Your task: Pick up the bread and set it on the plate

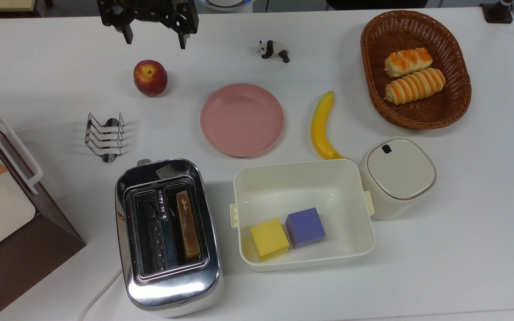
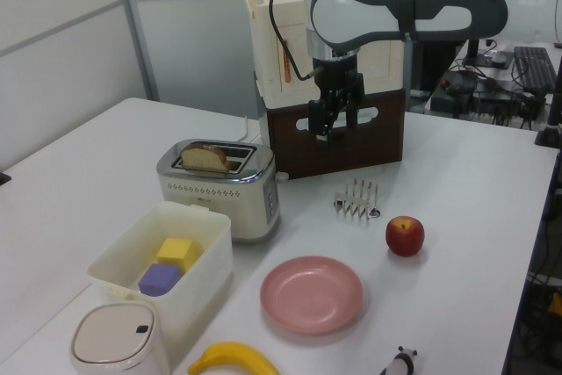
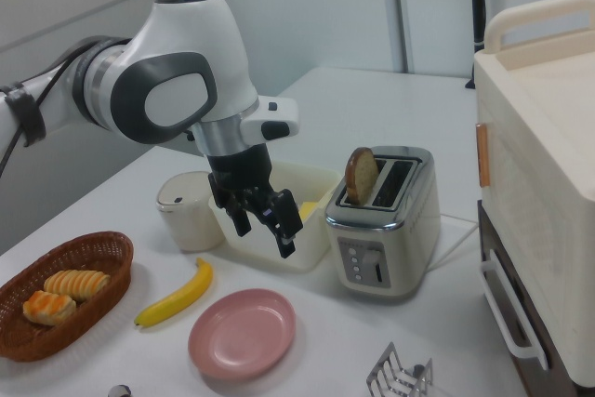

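bread (image 1: pixel 188 225): stands on edge in one slot of the toaster (image 1: pixel 167 236), lower left of the top view; top crust pokes above the slot in the left view.
handling: probably light, soft, crumbly; a hard pinch would likely dent it.
hold: take the exposed top edge across the flat faces, then lift straight up so it clears the slot.
gripper (image 1: pixel 154 41): upper left of the top view, above the surface, beyond the apple (image 1: pixel 150 78), well apart from the bread; jaws apart, holding nothing.
plate (image 1: pixel 242 119): middle of the top view, bare, just up-right of the toaster.
risk: crust may snag on the slot wires.
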Tool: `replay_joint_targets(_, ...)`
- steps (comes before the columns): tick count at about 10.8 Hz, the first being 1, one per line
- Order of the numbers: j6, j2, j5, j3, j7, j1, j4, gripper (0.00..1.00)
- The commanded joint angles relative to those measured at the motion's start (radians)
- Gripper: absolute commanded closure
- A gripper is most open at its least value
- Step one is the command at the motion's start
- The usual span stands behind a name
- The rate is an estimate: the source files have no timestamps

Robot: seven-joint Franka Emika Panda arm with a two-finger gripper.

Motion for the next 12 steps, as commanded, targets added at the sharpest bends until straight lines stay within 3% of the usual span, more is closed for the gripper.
replay_joint_targets(1, -0.004, -0.018, -0.004, -0.024, -0.006, 0.020, -0.018, 0.00)
replay_joint_targets(12, -0.006, -0.018, -0.004, -0.024, -0.021, 0.020, -0.022, 0.00)
